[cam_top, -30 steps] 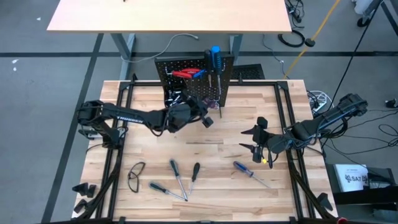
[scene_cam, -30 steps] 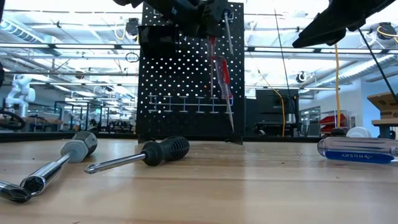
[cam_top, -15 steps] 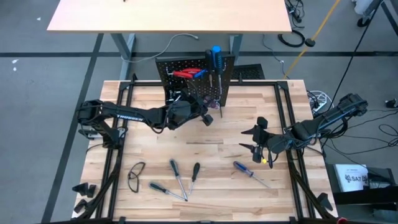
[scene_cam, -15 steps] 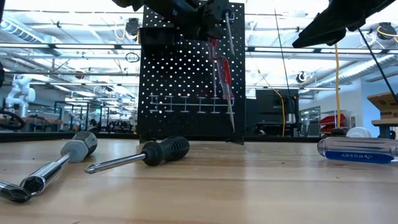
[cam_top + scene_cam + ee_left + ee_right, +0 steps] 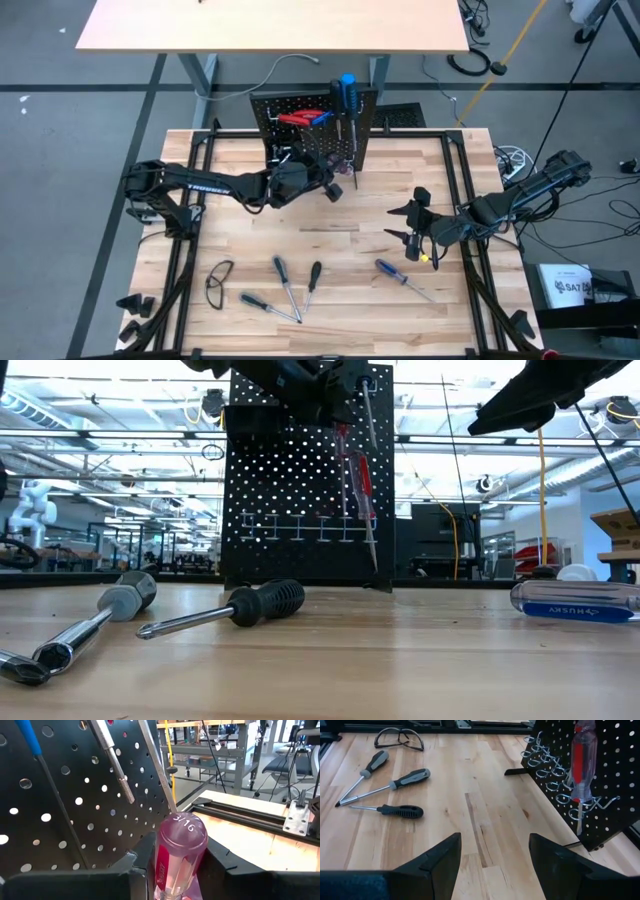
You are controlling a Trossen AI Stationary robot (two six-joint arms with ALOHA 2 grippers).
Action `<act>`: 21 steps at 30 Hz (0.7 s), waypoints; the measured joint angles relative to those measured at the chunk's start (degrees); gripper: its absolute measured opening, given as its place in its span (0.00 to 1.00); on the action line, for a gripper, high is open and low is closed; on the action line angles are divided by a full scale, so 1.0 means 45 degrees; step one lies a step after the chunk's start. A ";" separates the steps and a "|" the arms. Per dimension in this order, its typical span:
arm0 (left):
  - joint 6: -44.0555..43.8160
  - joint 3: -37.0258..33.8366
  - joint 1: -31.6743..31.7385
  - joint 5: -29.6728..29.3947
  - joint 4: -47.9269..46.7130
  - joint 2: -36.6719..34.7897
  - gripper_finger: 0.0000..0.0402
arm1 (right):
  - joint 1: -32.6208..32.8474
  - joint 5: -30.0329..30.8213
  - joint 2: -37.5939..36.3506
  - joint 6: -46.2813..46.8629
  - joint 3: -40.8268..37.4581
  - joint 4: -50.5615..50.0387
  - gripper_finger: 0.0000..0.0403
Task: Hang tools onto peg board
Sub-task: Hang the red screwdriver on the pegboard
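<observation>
Tools (image 5: 290, 283) are partly hung on the peg board (image 5: 300, 135); a red screwdriver (image 5: 177, 855) is clenched in the left gripper (image 5: 172, 870), the right gripper (image 5: 495, 855) spread empty, several left on the table (image 5: 250, 220).

The high view looks straight down from well above, taking in the whole worktop (image 5: 330, 230) with the peg board (image 5: 312, 128) in the upper middle of the frame. The low view sits at worktop height, near the lying tools, facing level toward the peg board (image 5: 300, 490) at frame centre and the room behind. The left wrist view is pressed close to the peg board (image 5: 60, 795), filling its left half. The right wrist view looks across the worktop (image 5: 470, 805) from farther off, the peg board (image 5: 610, 780) at right edge. All four share the peg board.
</observation>
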 joint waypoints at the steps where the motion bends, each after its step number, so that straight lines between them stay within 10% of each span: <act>1: -0.0026 0.0003 0.0037 0.0010 -0.0018 0.0005 0.24 | 0.0000 0.0000 0.0000 0.0000 0.0000 0.0017 0.56; 21: -0.0736 -0.0010 0.0234 -0.0091 -0.0617 0.0034 0.24 | 0.0000 0.0024 0.0000 -0.0005 -0.0001 0.0257 0.56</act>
